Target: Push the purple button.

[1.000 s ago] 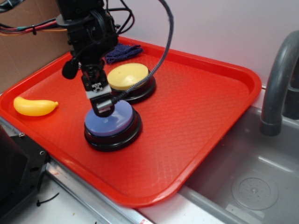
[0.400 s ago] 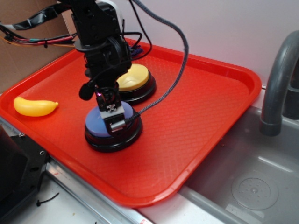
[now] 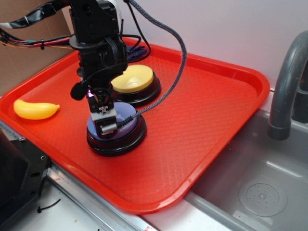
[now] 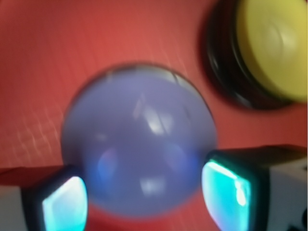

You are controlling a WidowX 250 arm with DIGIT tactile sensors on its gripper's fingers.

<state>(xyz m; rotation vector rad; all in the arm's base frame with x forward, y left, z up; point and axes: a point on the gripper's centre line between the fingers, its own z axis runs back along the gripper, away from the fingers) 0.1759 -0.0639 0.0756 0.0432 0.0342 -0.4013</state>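
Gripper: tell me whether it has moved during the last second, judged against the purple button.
Yes. The gripper has moved down a little, staying over the purple button.

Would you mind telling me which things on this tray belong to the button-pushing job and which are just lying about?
Belong to the job:
purple button
gripper, right above it

Just lying about:
yellow button
banana
dark blue cloth, behind the arm
red tray
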